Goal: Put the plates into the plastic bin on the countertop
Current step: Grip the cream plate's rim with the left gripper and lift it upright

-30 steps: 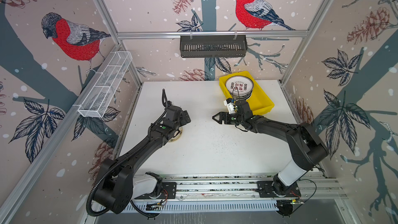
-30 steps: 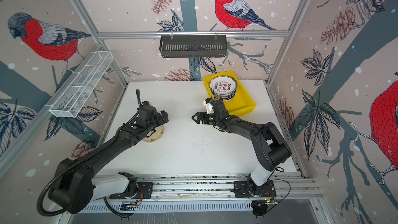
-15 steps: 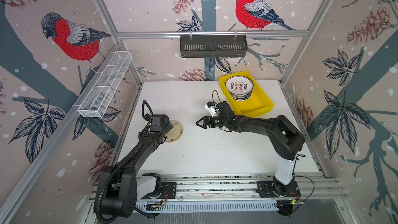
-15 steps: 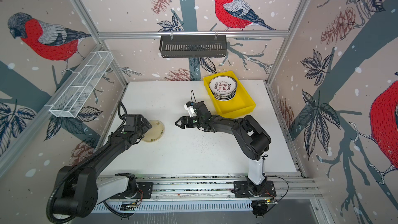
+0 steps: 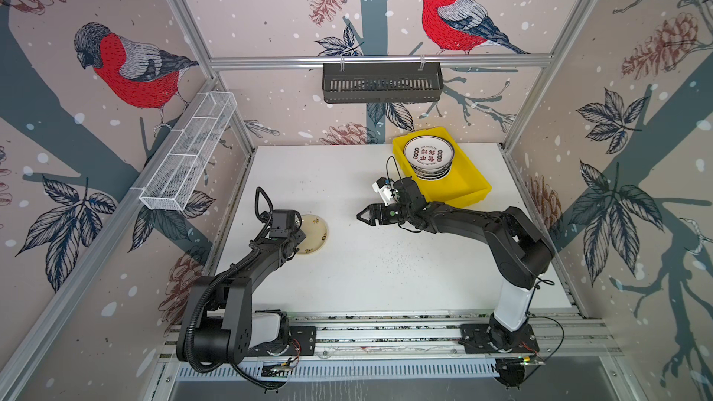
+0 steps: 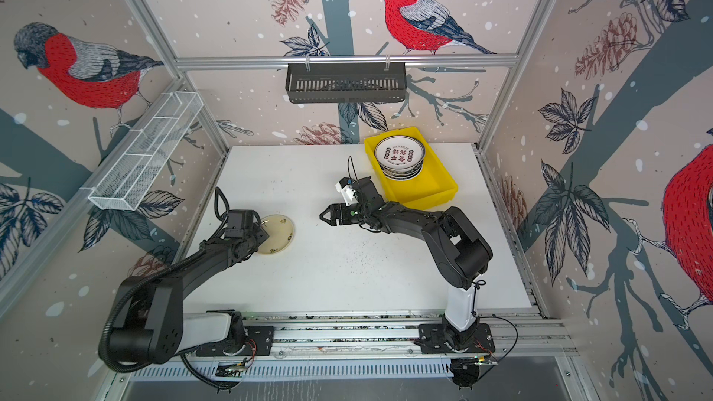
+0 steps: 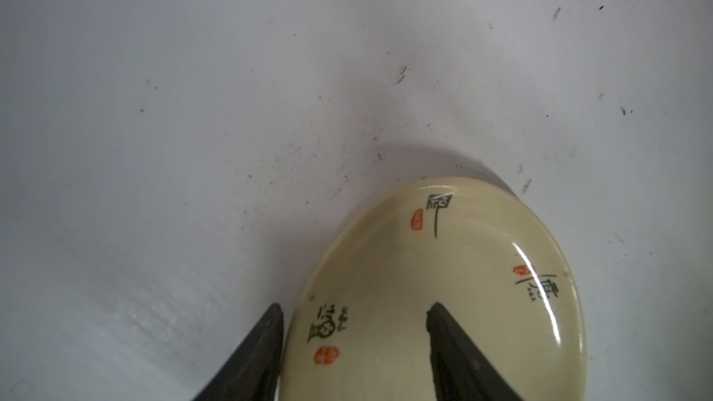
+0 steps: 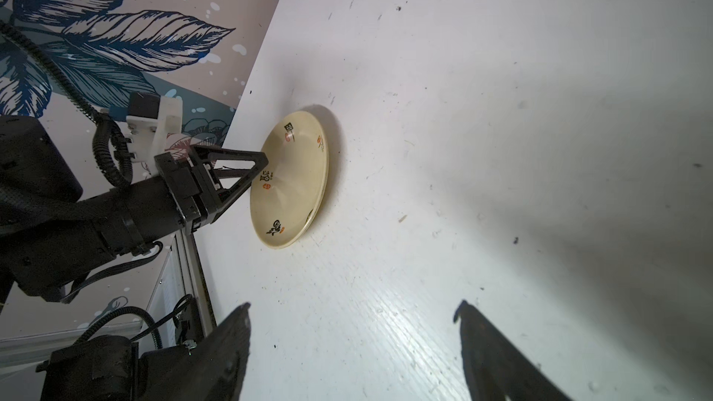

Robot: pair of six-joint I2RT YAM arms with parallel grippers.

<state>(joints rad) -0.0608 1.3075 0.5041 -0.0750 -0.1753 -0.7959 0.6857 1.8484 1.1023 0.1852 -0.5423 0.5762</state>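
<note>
Near the countertop's (image 5: 386, 275) left edge, the left gripper (image 7: 357, 306) straddles the cream plate's (image 5: 314, 234) rim, half-open, seemingly to pinch it; the right gripper (image 8: 353, 306) hovers wide, empty.

White countertop (image 5: 386, 283): yellow bin (image 5: 468, 195), cream plate (image 5: 315, 234)

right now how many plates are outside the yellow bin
1: the cream plate lies on the countertop's left side, its rim inside the open left gripper. The other plates are stacked in the yellow bin. The left arm may hide some tabletop.
</note>
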